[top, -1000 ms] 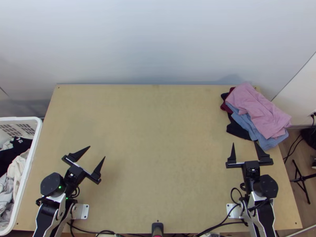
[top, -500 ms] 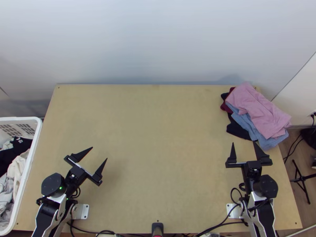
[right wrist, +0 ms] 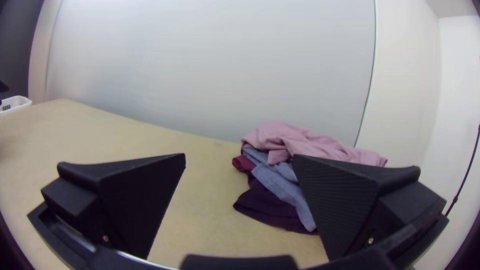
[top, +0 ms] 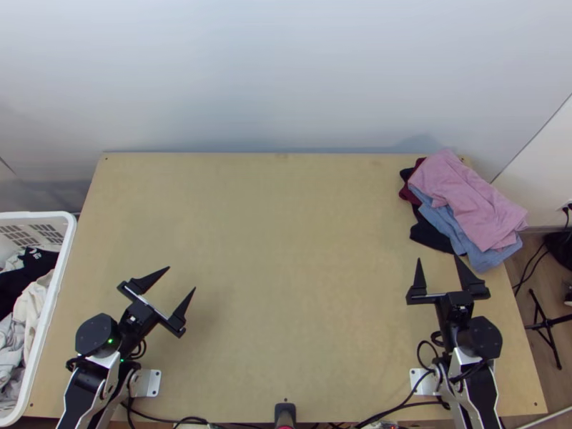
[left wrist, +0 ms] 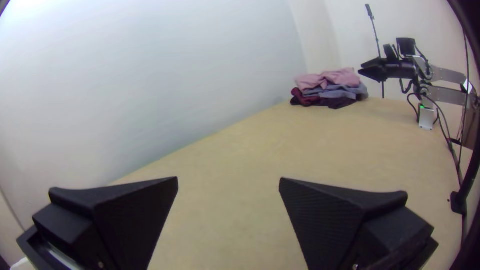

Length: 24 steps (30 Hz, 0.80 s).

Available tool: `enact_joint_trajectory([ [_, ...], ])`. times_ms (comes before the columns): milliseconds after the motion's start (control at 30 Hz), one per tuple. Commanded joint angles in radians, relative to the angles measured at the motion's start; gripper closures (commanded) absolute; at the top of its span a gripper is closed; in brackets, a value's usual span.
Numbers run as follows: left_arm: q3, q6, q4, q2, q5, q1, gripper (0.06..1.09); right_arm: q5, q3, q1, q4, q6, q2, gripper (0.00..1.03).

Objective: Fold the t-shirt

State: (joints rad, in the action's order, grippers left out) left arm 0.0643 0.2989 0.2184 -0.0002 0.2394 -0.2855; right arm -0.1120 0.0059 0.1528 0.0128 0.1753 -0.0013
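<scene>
My left gripper [top: 182, 279] is open over the table's left front part, with nothing between its fingers; the left wrist view shows the same gripper [left wrist: 228, 181] spread wide. Near the right front, my right gripper [top: 438, 262] stands open and empty, just short of a pile of clothes; in the right wrist view this gripper [right wrist: 239, 157] has the pile beyond it. On top of the pile lies a pink cloth [top: 468, 196], loosely folded and wrinkled. Beneath it are a blue cloth [top: 447, 223], a dark red one [top: 407, 194] and a black one [top: 427, 234].
A white basket [top: 58, 286] with dark, cream and grey clothes stands at the left edge. The wooden table [top: 286, 250] lies bare between the arms, with a pale wall behind it. Cables run along the front edge.
My left gripper has shifted slightly to the right. The right gripper has turned a little. Both are still open, and the clothes lie as before.
</scene>
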Motion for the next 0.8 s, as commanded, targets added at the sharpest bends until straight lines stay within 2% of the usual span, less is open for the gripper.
enact_joint_trajectory([
  [0, 0.0, 0.005, -0.005, 0.0, 0.0, -0.061, 0.1, 0.003, 0.0, 0.074, 0.004, -0.016, -0.003, 0.04],
  [67, -0.001, 0.057, -0.008, -0.001, -0.023, -0.041, 0.1, 0.002, 0.006, 0.111, 0.01, 0.027, -0.005, 0.04],
  [233, -0.003, 0.06, -0.019, -0.001, -0.045, 0.031, 0.1, -0.002, 0.026, 0.134, -0.014, 0.095, -0.003, 0.04],
  [333, 0.005, 0.042, -0.044, -0.001, -0.045, 0.031, 0.1, -0.003, 0.049, 0.142, -0.03, 0.105, -0.002, 0.04],
  [467, 0.051, 0.054, -0.021, 0.029, -0.046, 0.042, 0.1, -0.066, 0.074, 0.128, -0.034, 0.156, 0.035, 0.04],
  [633, 0.2, 0.091, -0.025, 0.315, -0.032, 0.135, 0.1, -0.071, 0.158, 0.056, -0.057, 0.155, 0.164, 0.04],
  [767, 0.345, 0.114, -0.017, 0.497, -0.032, 0.29, 0.1, -0.071, 0.282, 0.008, -0.116, 0.133, 0.294, 0.04],
])
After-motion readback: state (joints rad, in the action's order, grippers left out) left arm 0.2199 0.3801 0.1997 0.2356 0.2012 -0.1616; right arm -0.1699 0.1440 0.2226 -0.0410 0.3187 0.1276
